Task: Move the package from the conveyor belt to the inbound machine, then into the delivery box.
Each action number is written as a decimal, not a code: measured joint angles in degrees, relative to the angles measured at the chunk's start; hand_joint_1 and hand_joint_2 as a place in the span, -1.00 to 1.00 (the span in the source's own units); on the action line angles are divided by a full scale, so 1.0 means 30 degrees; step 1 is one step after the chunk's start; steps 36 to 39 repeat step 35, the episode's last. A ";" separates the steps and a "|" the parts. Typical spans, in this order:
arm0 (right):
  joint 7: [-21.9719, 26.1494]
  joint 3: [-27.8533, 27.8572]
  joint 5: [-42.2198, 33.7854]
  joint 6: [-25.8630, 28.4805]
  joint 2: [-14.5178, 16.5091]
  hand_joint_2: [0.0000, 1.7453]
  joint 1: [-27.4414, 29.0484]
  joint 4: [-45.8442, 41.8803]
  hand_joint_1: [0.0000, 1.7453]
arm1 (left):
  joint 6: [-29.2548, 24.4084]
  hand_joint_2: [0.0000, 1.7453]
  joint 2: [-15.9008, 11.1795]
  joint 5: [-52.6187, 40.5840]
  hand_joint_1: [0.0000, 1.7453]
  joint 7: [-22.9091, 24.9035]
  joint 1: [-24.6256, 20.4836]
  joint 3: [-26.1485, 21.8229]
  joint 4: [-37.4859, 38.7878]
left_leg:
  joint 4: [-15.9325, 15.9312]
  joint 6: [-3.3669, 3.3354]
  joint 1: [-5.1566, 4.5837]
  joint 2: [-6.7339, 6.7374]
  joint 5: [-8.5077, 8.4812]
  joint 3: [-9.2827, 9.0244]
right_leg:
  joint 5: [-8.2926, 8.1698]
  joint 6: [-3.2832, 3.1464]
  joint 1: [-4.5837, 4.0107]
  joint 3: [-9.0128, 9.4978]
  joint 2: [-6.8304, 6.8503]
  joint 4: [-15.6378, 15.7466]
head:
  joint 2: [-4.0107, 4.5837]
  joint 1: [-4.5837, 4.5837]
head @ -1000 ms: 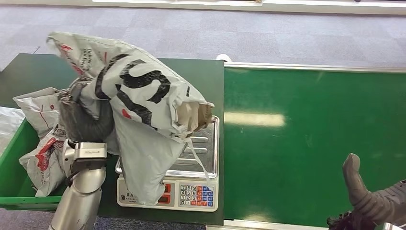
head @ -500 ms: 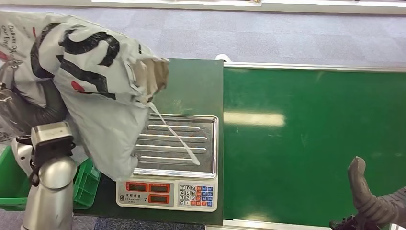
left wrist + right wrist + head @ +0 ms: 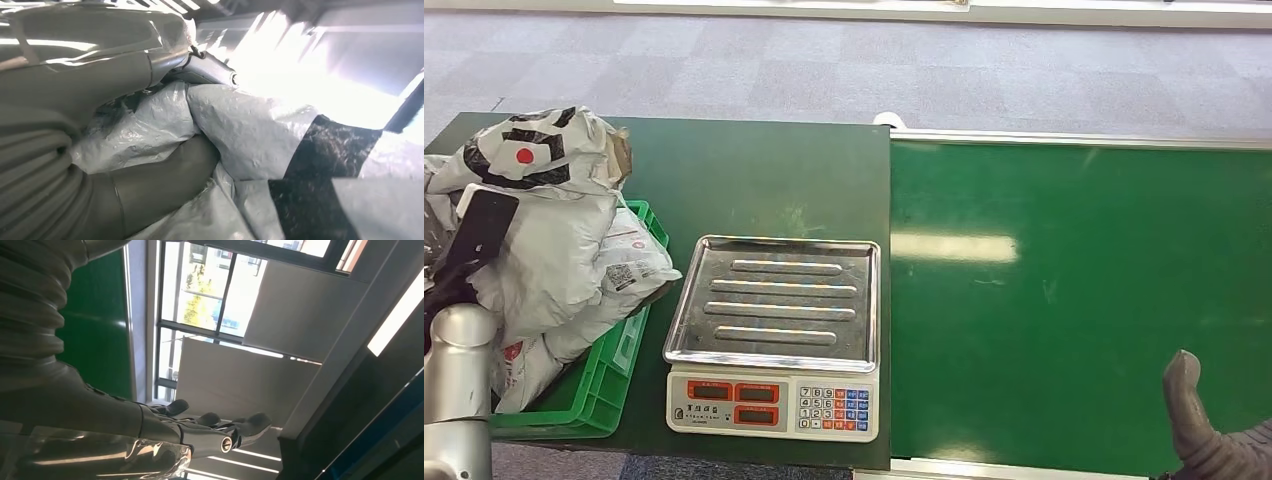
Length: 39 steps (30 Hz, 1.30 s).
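Since a second ago the package (image 3: 544,215) has swung off the scale (image 3: 776,335) to about nine o'clock, where the left hand (image 3: 150,185), thumb and fingers pressed into the plastic, holds it over the green delivery box (image 3: 614,375) among other bags (image 3: 629,265). The right hand (image 3: 200,427) waits spread and empty at the belt's (image 3: 1074,300) five o'clock corner. To finish well, I'd lower the package until the pile carries it, then let go.
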<state>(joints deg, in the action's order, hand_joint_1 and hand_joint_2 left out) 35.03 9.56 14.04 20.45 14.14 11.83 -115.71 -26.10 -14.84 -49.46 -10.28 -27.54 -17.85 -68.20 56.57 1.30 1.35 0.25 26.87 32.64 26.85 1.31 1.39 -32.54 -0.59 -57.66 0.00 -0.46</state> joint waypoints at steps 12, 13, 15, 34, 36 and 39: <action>-0.0235 0.0266 0.0257 0.0193 0.0071 1.00 0.0314 0.0000 -1.00 | 0.0582 1.00 -0.1214 -0.2324 -0.40 0.4309 -0.1434 -0.1319 0.6586 | -0.0001 0.0004 0.0003 0.0007 0.0003 0.0003 | 0.0002 -0.0003 -0.0004 0.0002 -0.0009 -0.0002 | 0.0000 0.0002; -0.0282 0.0266 0.0286 0.0242 0.0073 1.00 0.0366 0.0000 -1.00 | 0.0262 1.00 -0.1308 -0.2561 -0.80 0.4473 -0.1495 -0.1457 0.7108 | -0.0001 0.0004 0.0003 0.0007 0.0003 0.0003 | 0.0002 -0.0003 -0.0004 0.0003 -0.0009 -0.0003 | 0.0000 0.0000; -0.0395 0.0266 0.0426 0.0355 0.0087 1.00 0.0486 0.0000 -1.00 | -0.0350 1.00 -0.1406 -0.2599 -1.00 0.4400 -0.1521 -0.1780 0.7806 | -0.0001 0.0004 0.0003 0.0008 0.0003 0.0003 | 0.0002 -0.0002 -0.0004 0.0003 -0.0011 -0.0005 | 0.0000 0.0002; -0.1319 0.0481 0.1852 -0.0359 0.0264 1.00 0.0934 0.0115 -1.00 | -0.0968 1.00 0.2007 1.0288 -1.00 -0.4621 0.4129 -0.5097 -0.1497 | 0.0001 0.0015 -0.0012 0.0046 0.0052 0.0013 | 0.0013 0.0006 0.0017 -0.0034 -0.0053 0.0003 | 0.0000 0.0004; -0.1319 0.0487 0.1903 -0.0389 0.0267 1.00 0.0933 0.0133 -1.00 | -0.1044 1.00 0.2300 1.0766 -1.00 -0.5085 0.4502 -0.5112 -0.2299 | 0.0001 0.0015 -0.0014 0.0046 0.0056 0.0014 | 0.0014 0.0007 0.0019 -0.0035 -0.0053 0.0005 | 0.0000 0.0002; -0.1319 0.0487 0.1903 -0.0389 0.0267 1.00 0.0933 0.0133 -1.00 | -0.1044 1.00 0.2300 1.0766 -1.00 -0.5085 0.4502 -0.5112 -0.2299 | 0.0001 0.0015 -0.0014 0.0046 0.0056 0.0014 | 0.0014 0.0007 0.0019 -0.0035 -0.0053 0.0005 | 0.0000 0.0002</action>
